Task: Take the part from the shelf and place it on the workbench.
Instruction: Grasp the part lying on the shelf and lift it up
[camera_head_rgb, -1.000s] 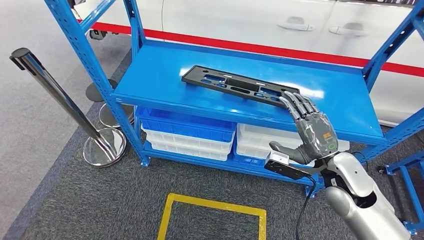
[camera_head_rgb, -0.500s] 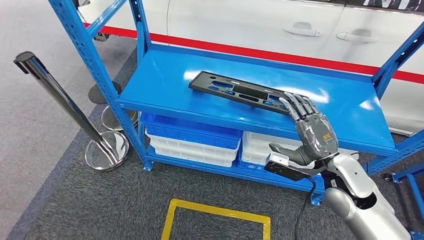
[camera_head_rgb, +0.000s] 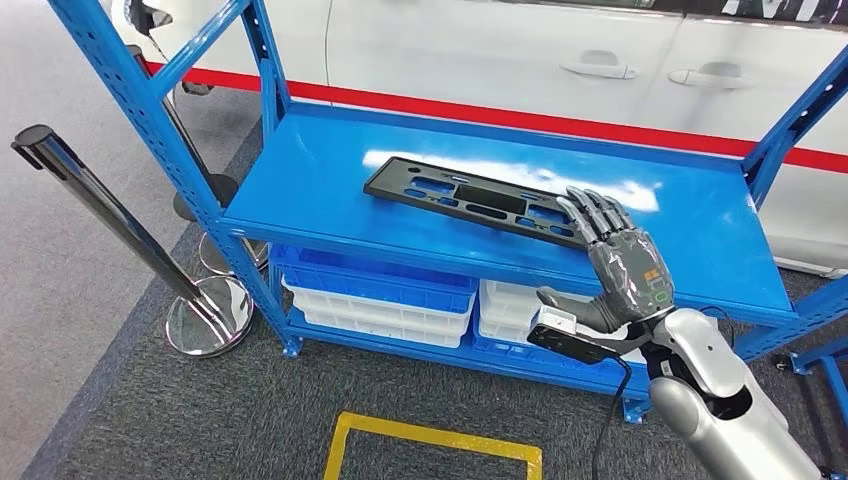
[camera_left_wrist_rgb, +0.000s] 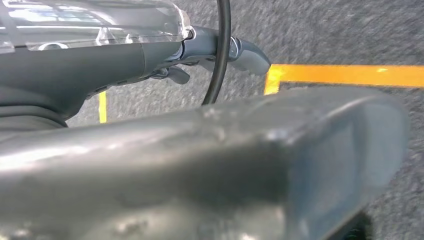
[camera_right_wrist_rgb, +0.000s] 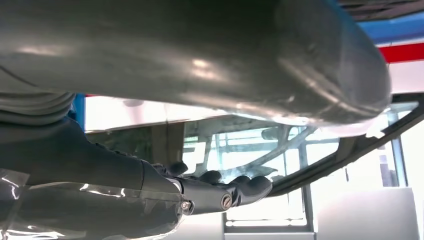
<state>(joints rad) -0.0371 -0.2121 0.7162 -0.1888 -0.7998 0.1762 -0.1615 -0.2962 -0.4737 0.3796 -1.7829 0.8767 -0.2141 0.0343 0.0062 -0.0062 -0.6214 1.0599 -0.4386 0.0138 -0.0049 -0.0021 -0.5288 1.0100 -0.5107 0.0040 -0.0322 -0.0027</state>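
white car (camera_head_rgb: 500, 50) behind | chrome post (camera_head_rgb: 110, 215) L | bins (camera_head_rgb: 375, 285) low | yellow floor mark (camera_head_rgb: 435, 440)

The right hand (camera_head_rgb: 625, 262) reaches forward with straight fingers (camera_head_rgb: 592, 210) and thumb held apart below, holding nothing

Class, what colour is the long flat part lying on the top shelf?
Black. The part shows best in the head view, against the blue shelf.

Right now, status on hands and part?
Right robot hand open, fingers over the part's near end. Part flat on shelf. Left robot hand hanging, empty. Nothing blocking.
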